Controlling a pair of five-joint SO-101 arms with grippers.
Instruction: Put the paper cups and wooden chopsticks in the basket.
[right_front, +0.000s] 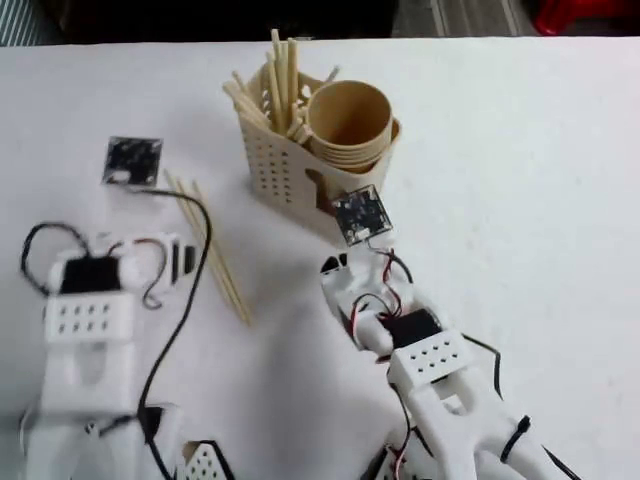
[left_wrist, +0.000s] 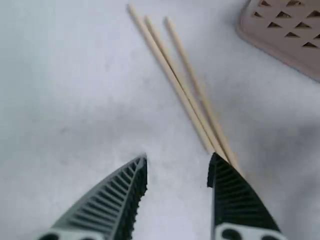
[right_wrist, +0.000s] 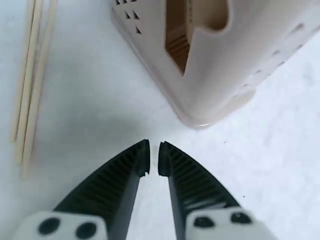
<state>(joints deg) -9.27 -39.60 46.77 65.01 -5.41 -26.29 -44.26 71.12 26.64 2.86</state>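
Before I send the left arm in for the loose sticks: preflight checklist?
1. All cups in basket: ok, stacked inside.
2. All sticks binned: not ok; three lie together outside.
3. Left jaws open: ok.
4. Sticks centred between left jaws: not ok; their near ends sit at one jaw.
5. Way clear of right jaws: ok; shut, empty, beside basket.
6. Black cable off the sticks: cannot tell; it crosses them in the high view.

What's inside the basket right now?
A stack of paper cups and a bundle of wooden chopsticks stand in the basket. Its perforated wall hides their lower ends and the basket's floor.
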